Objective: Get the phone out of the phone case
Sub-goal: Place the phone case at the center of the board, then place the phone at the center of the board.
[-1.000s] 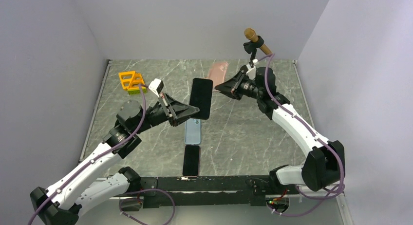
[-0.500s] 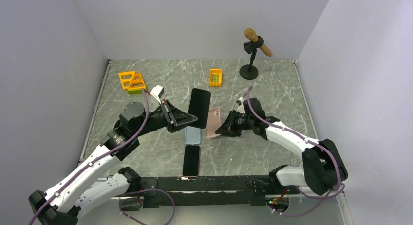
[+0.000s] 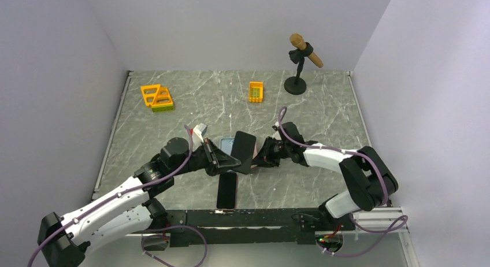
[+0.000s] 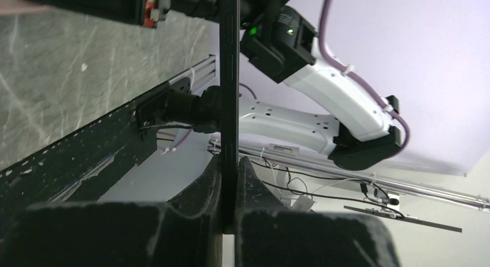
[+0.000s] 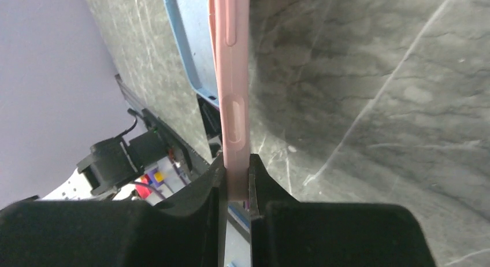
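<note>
Black glass and pink rubber sit in separate grips, so the phone looks already out of its case. The left gripper (image 3: 229, 160) has its jaws clamped on the black phone (image 3: 243, 152), which the left wrist view shows edge-on between them. The right gripper (image 3: 264, 156) has its jaws closed on the thin wall of the pink case (image 5: 233, 76).

The case is held low and the phone higher, both over the middle of the surface (image 3: 323, 114), towards its near edge. The phone's long axis runs roughly from the near edge to the far edge. It is held roughly flat, with the left jaws biting near its lower end. The case lies just to the phone's right; I cannot tell whether the two touch. Each arm is equally close to its own piece, so the coming move is probably to set them down apart.

By count there are two black phones, one held and the second phone (image 3: 227, 190) flat by the near edge. There is one pink case and one pale blue case (image 3: 226, 143) lying under the left jaws. Towards the far edge are two orange pieces, one near the far left corner (image 3: 156, 97) and one mid-edge (image 3: 256, 91), and one microphone stand (image 3: 296, 85).
</note>
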Controlling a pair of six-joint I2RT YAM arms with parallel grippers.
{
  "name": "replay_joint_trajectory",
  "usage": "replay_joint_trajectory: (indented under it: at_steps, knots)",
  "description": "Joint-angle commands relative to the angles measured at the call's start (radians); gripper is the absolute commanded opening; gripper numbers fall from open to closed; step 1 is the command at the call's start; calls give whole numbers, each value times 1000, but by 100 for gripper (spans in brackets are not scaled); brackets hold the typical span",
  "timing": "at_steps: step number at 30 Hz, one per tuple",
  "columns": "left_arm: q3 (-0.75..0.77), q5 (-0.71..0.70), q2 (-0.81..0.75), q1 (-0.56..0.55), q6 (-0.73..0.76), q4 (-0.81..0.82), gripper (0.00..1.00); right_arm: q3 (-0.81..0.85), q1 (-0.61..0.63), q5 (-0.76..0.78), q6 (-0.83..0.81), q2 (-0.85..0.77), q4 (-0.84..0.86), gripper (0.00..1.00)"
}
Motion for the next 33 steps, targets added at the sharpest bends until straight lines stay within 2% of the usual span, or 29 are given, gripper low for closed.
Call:
replay_joint_trajectory:
  at_steps: [1,3,4,7,8,10,12,13,16,20,23,30,33]
  knots:
    - [-40,-141,-14,-89,-93,137,0,-32,-2,78,-15,4,117,0]
    - [-71,-189,3,-142,-129,164,0,-33,-2,81,-18,16,129,0]
    - [-88,-214,16,-180,-146,192,0,-29,-1,69,-20,27,142,6]
    - [-131,-296,60,-265,-179,264,0,-20,-3,39,-21,30,136,35]
    - [-144,-318,78,-284,-184,278,0,-8,-4,66,-36,6,74,42]
    - [-163,-356,112,-323,-195,297,0,27,-12,157,-94,-66,-108,63]
    - [-178,-387,139,-369,-214,304,0,73,-33,256,-149,-161,-316,96]
    - [-187,-418,150,-389,-222,311,0,91,-54,309,-172,-208,-408,99]
    - [-224,-501,183,-454,-278,332,0,121,-111,378,-227,-345,-602,100]
    - [-259,-623,236,-533,-351,317,0,163,-149,411,-265,-462,-721,100]
    - [-291,-685,279,-584,-393,346,0,153,-159,399,-252,-520,-744,100]
    - [-334,-697,375,-610,-431,444,1,73,-163,350,-197,-597,-729,100]
    - [-369,-696,407,-613,-465,504,8,71,-163,350,-196,-616,-734,100]
